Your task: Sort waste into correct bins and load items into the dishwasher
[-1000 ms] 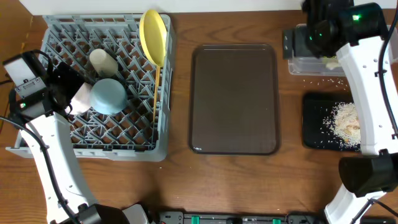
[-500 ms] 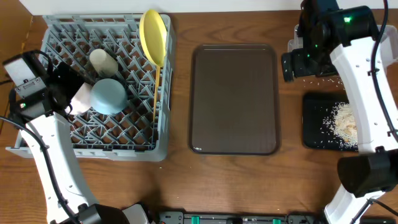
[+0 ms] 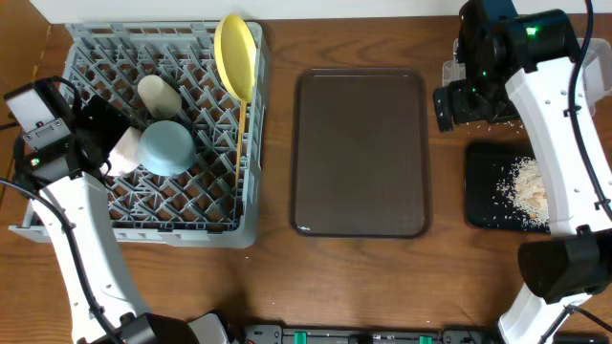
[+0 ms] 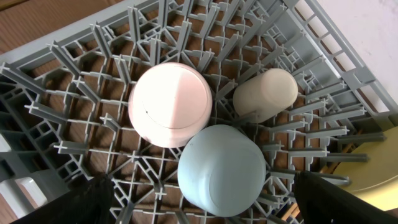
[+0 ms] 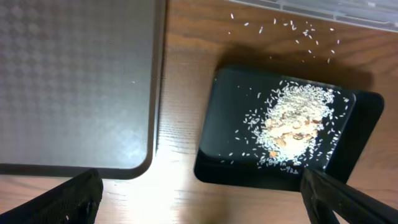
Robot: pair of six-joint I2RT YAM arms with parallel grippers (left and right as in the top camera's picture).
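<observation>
The crumbs (image 5: 292,124) sit in a pale heap on the black tray (image 5: 227,93), at the near right of the table (image 3: 382,277), and a scatter of loose grains (image 5: 292,28) lies on the bare wood just beyond the tray's far edge, between it and the tub (image 3: 449,75). Napkin and wrapper? Not to be seen in any view, and most of the tub is hidden under the right arm. The right gripper (image 3: 454,103) hangs with jaws spread wide and nothing between them, just left of the tub, so the heap lies to its near right and the stray grains almost under it. It is a round pile with no long axis to line up on. That arm is clearly the nearer one for any last sweep of grains, if one is wanted. The brown tray (image 3: 359,153) in the middle shows bare. Over at the left, the rack (image 3: 191,215) holds the cup (image 3: 158,94), blue bowl (image 3: 167,146) and white bowl (image 3: 124,151) clustered together, the plate (image 3: 235,55) on edge at the far right corner, and the chopsticks (image 3: 239,143) running near to far along its right side. The left gripper (image 3: 103,141) hovers over the bowls, jaws apart, empty. By the look of it the job is all but finished.
</observation>
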